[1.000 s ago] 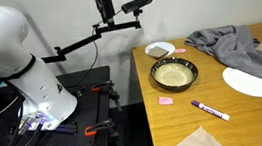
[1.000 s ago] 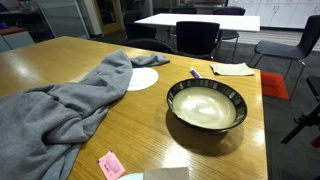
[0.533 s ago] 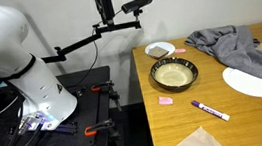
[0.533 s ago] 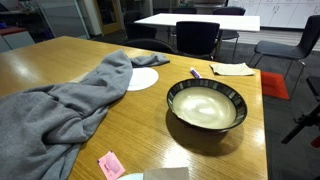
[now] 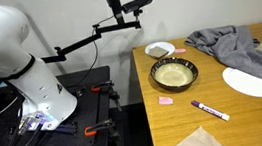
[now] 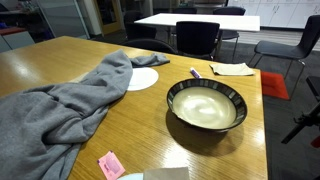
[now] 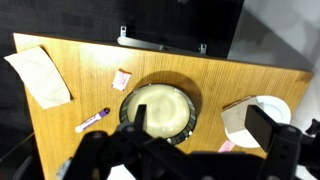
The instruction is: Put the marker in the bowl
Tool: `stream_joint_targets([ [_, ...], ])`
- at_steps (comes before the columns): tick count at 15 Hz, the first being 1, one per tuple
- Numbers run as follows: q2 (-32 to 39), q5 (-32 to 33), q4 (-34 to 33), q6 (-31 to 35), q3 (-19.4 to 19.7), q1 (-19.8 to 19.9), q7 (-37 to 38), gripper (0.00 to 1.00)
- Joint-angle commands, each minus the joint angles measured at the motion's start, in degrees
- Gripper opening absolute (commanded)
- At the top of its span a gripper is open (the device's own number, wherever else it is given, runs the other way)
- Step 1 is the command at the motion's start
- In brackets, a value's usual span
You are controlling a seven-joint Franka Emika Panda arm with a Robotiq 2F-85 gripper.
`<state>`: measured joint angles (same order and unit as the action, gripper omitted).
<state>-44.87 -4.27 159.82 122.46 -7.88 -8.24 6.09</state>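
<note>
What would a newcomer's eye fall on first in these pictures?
The large dark-rimmed bowl, cream inside and empty, draws the eye first on the wooden table. A crumpled grey cloth sprawls near it, and the slim marker lies on the table apart from the bowl.

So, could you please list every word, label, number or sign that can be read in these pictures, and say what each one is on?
No text can be read in any view.
Marker: there is dark print along its white barrel, too small and blurred to read.
Pink square piece: too blurred to tell whether it carries any print.
</note>
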Motion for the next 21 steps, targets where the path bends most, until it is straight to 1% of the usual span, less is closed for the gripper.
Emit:
stream_joint_targets([
  [1, 5.23, -0.61, -1.96, 8.32, -1.13, 4.01, 7.23, 1.00],
  [4, 9.81, 0.41, -3.28, 16.31, -2.51, 7.95, 14.14, 1.00],
  [8, 16.47, 3.20, -5.29, 25.55, -5.33, 14.96, 24.53, 1.00],
  [11, 20.63, 6.66, -7.22, 29.08, -7.71, 20.87, 32.96, 1.00],
  [13, 23.19, 9.92, -8.73, 30.03, -8.25, 23.76, 37.71, 1.00],
  [17, 28.10, 16.16, -11.90, 29.52, -6.66, 26.50, 44.79, 1.00],
  [21, 33.49, 19.96, -13.94, 32.02, -3.37, 26.54, 50.24, 1.00],
])
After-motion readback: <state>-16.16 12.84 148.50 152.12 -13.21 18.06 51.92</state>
